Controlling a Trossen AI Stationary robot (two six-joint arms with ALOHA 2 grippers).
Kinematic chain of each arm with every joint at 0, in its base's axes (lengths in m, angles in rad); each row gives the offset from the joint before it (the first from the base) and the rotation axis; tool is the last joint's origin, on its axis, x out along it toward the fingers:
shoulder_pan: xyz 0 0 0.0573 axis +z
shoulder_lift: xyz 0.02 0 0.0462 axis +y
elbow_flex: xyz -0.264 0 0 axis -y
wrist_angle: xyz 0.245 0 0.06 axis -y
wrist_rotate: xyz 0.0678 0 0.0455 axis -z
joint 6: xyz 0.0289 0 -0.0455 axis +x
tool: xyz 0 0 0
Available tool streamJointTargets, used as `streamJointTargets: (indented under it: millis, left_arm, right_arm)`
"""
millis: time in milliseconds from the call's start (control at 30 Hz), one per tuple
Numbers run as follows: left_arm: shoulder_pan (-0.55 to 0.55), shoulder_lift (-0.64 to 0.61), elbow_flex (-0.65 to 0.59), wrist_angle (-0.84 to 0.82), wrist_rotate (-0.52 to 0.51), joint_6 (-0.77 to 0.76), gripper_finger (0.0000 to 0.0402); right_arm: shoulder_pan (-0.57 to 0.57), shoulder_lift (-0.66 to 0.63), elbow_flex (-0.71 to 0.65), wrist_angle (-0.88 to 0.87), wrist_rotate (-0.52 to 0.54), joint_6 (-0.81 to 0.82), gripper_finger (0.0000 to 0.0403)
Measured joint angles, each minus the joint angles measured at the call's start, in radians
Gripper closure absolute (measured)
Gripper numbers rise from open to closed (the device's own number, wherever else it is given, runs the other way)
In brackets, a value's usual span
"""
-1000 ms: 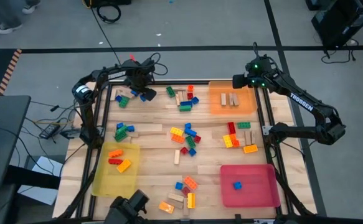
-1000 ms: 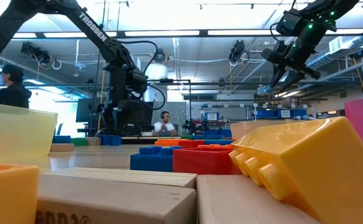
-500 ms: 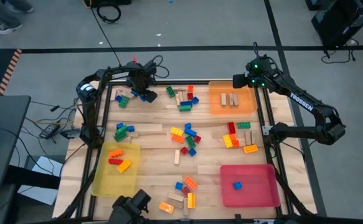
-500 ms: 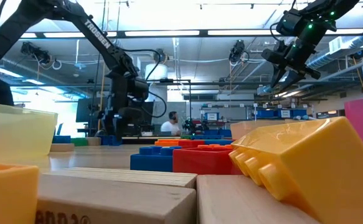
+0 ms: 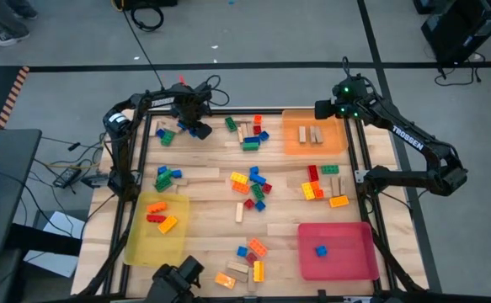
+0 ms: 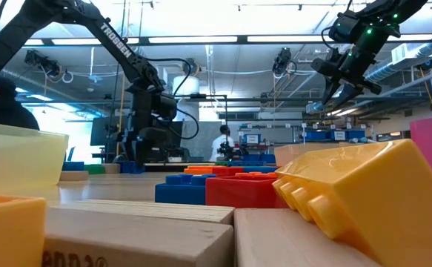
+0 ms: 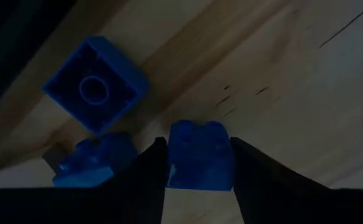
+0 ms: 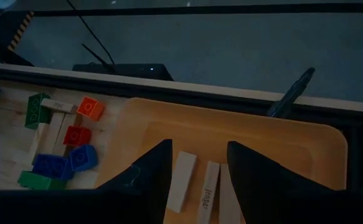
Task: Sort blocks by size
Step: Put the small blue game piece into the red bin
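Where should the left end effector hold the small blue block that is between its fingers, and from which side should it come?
Probably from straight above, gripping the small blue block on its two flat side walls. It sits on the table between the closed fingers of the left end effector, studs facing sideways, with a second blue block lying apart.

From above, the pale wooden surface (image 5: pixel 211 202) is lit bright and even, and the shadows under things are soft and small. Seen from low down, long white ceiling lights (image 6: pixel 201 39) glare hard, the big yellow plastic brick (image 6: pixel 356 196) and the tan wooden block (image 6: pixel 127 237) up close are fuzzy, and far things are sharper. Both wrist pictures are dim, and the small blue plastic brick (image 7: pixel 200 163) looks dark between black fingers.
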Motion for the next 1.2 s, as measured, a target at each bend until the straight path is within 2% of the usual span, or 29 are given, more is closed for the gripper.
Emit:
streamJointTargets:
  millis: [100,233,433,600,700,800,1033,1200]
  left_arm:
    - [0.000,0.000,0.000,-0.004,0.005,0.000,0.0256]
    - [0.001,-0.020,0.000,-0.005,0.101,-0.021,0.0256]
    - [-0.002,-0.127,0.000,0.011,0.238,-0.081,0.0256]
    - [-0.022,-0.246,0.000,0.082,0.326,-0.161,0.0256]
    - [-0.049,-0.307,0.000,0.150,0.360,-0.225,0.0256]
    - [-0.081,-0.347,0.000,0.221,0.391,-0.293,0.0256]
    - [-0.168,-0.357,0.000,0.364,0.527,-0.417,0.0252]
    - [-0.224,-0.357,0.000,0.488,0.530,-0.509,0.0250]
  right_arm:
    - [0.000,0.000,0.000,0.000,0.000,0.000,0.0235]
    - [0.000,0.000,0.000,0.000,-0.022,-0.001,0.0235]
    - [0.000,0.000,0.000,0.002,-0.059,-0.013,0.0235]
    - [0.020,0.000,0.000,0.072,-0.163,-0.043,0.0235]
    - [0.061,0.000,0.000,0.154,-0.235,-0.059,0.0235]
    - [0.123,0.000,0.000,0.258,-0.245,-0.106,0.0235]
    - [0.296,0.000,0.000,0.499,-0.246,-0.366,0.0235]
    - [0.396,0.000,0.000,0.547,-0.147,-0.497,0.0228]
